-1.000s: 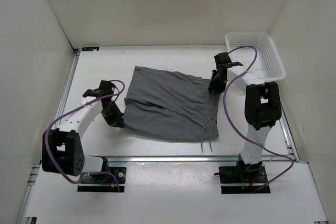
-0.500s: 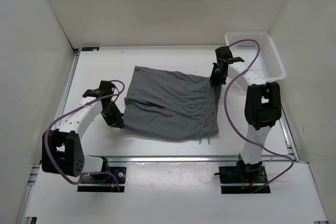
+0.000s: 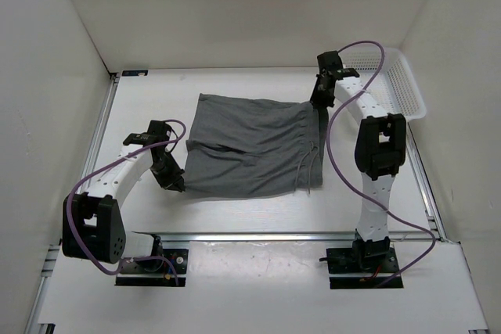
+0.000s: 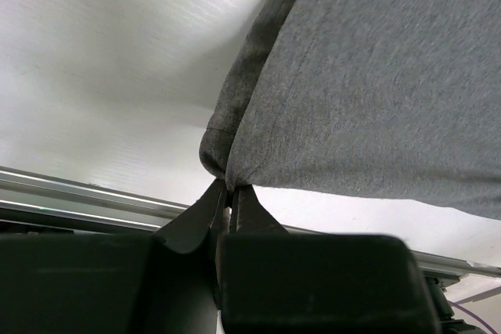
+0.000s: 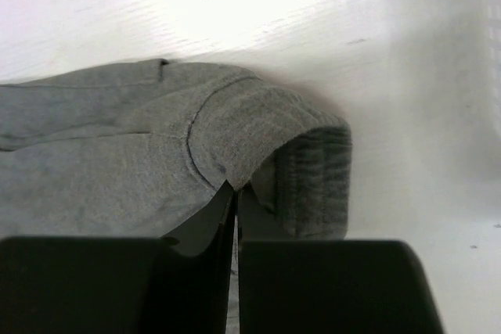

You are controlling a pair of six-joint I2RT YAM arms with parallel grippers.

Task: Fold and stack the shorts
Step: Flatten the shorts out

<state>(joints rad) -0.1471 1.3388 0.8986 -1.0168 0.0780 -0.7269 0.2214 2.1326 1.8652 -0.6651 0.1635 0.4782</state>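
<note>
Top external view shows the grey shorts (image 3: 250, 148) spread across the middle of the table (image 3: 156, 99), waistband (image 3: 313, 142) to the right with the thin drawstring (image 3: 307, 171) trailing on the cloth; over the last second the right gripper (image 3: 319, 99) has travelled away from its base, carrying the far waistband corner with it, so the right edge now runs straighter and the near hem has drawn in from the rail; the left gripper (image 3: 174, 181) has not shifted. Each wrist view shows jaws pinched closed on a bunched corner of fabric. The cloth looks to have been tensioned flat, which I judge to be preparation; no fold is made yet, and the white mesh basket (image 3: 413, 84) stands apart at the far right.
</note>
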